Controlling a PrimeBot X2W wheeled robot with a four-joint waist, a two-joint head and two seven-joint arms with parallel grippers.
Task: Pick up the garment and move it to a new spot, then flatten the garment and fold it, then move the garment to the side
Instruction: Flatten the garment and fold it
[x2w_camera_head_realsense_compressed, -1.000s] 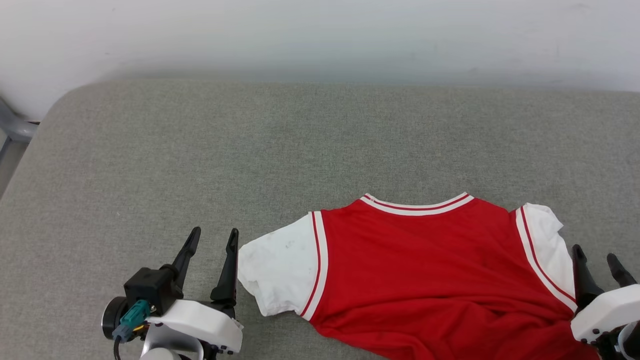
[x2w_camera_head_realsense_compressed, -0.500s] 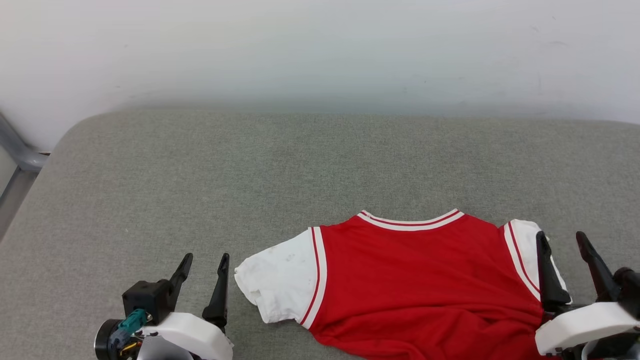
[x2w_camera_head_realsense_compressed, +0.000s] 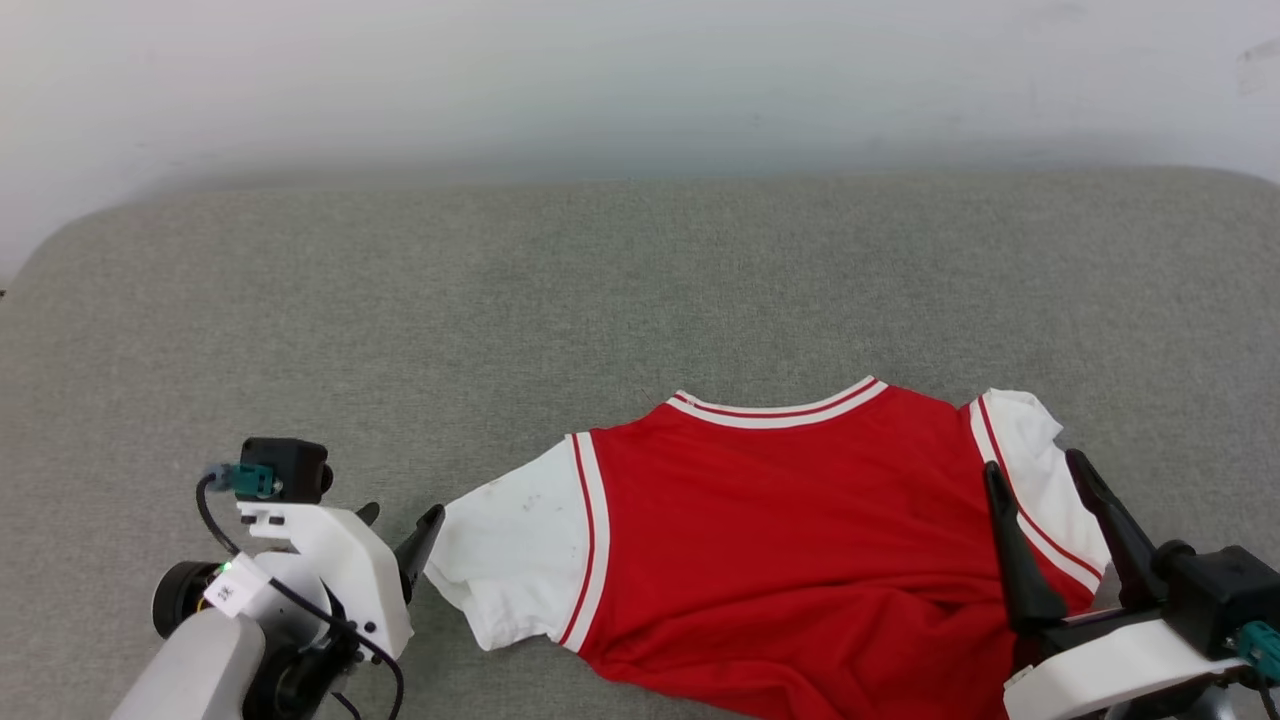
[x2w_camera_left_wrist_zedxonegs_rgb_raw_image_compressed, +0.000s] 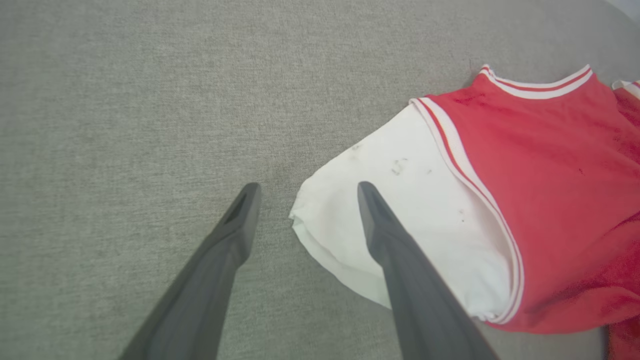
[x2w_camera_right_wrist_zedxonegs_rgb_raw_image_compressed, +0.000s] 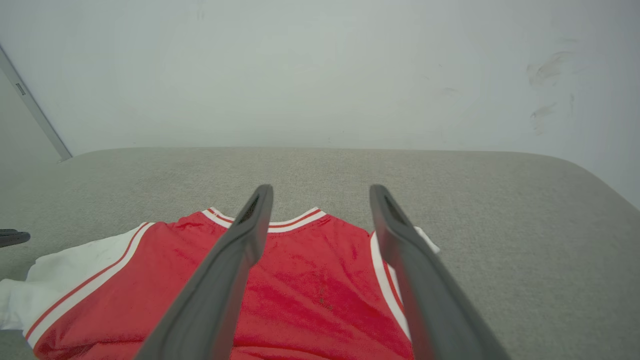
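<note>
**newbie_op:** Where did your left gripper (x2w_camera_left_wrist_zedxonegs_rgb_raw_image_compressed: 306, 187) end up?

**rig_watcher:** Spread wide, empty, straddling the white sleeve edge of the garment (x2w_camera_head_realsense_compressed: 780, 520). Your right gripper (x2w_camera_head_realsense_compressed: 1032, 462) was wide open too, empty, over the other sleeve.

Matt cloth garment (x2w_camera_head_realsense_compressed: 790, 530), rough woven surface (x2w_camera_head_realsense_compressed: 500, 290)

A robotics test room, as I see it through the rig's cameras from afar: a plain white wall (x2w_camera_head_realsense_compressed: 640, 80), scuffed with grey marks (x2w_camera_right_wrist_zedxonegs_rgb_raw_image_compressed: 545, 70), rises directly behind a wide bench (x2w_camera_head_realsense_compressed: 640, 280) padded in grey woven fabric, its corners rounded. A slanting grey strip (x2w_camera_right_wrist_zedxonegs_rgb_raw_image_compressed: 35, 105) crosses the wall at its left. A lone red sports jersey (x2w_camera_head_realsense_compressed: 780, 520) lies on the bench.
</note>
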